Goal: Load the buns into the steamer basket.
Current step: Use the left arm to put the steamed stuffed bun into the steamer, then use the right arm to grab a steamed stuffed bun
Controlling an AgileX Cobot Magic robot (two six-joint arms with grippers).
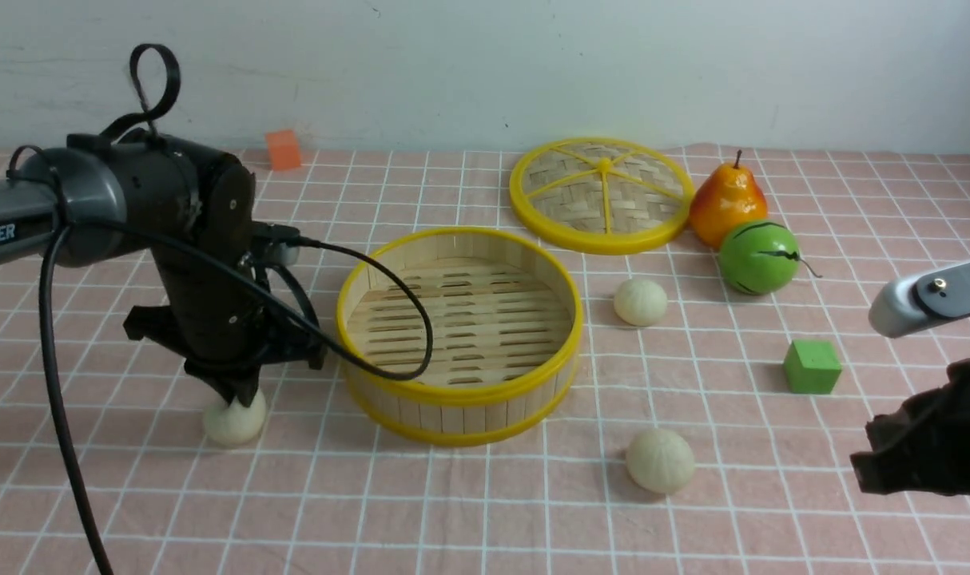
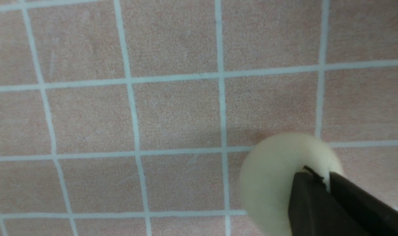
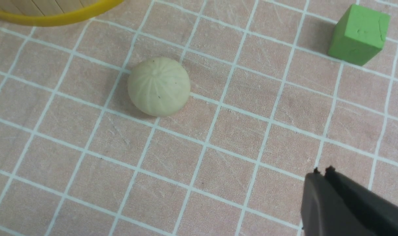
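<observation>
1. Steamer basket: stands upright on the table. Its slat floor is bare, with no bun inside.
2. Left bun: rests on the table just left of the basket, apart from its wall.
3. Left claw: points down onto this bun. The fingers are drawn nearly together and pinch the bun's top (only a thin slit of dough shows between them in the left wrist view).
4. Front bun: lies on the table in front of the basket, toward its right, pleats facing up.
5. Right bun: lies to the right of the basket, near its rim.
6. Right claw: pressed together and holding nothing. It hangs over bare table well to the right of the basket, beyond the front bun.
7. Green cube: sits further right of the basket than the right bun.
8. Lid: lies flat behind the basket, toward its right.
</observation>
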